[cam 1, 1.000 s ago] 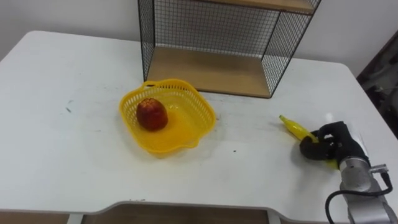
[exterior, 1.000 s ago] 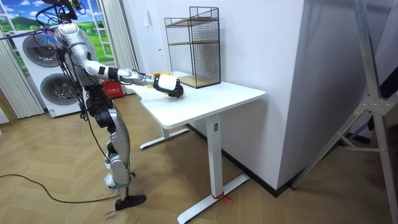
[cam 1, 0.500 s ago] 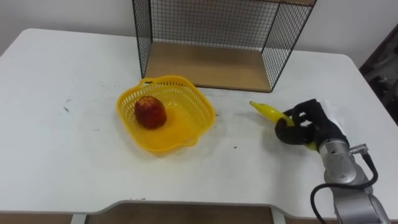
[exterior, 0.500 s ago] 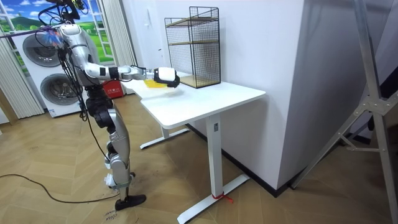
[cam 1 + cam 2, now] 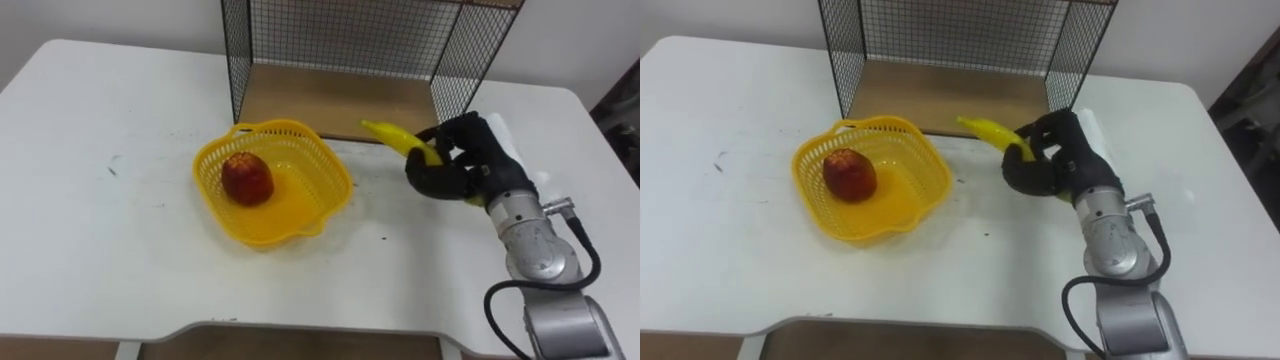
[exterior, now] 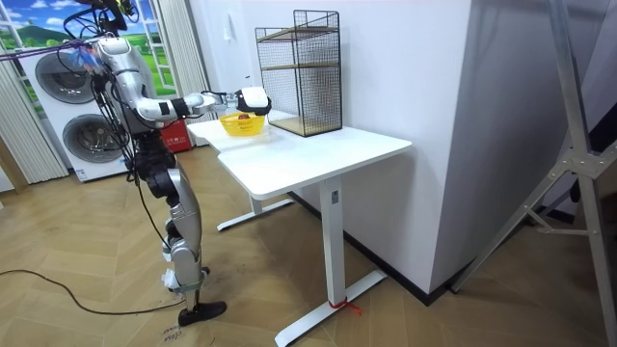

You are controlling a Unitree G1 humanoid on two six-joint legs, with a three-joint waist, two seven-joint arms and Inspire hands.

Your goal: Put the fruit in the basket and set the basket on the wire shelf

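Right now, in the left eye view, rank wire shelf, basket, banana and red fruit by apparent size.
1. wire shelf
2. basket
3. banana and red fruit: unsure, the right hand hides part of the banana.

The robot stands at the white table (image 6: 318, 154), right robot hand (image 6: 254, 98) to the right of the yellow basket (image 6: 239, 124).

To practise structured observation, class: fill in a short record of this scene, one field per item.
banana: gripped in the right hand, just right of the basket
apple: inside the basket
basket: yellow, on the white table, in front of the wire shelf
wire shelf: at the table's back, basket not yet on it
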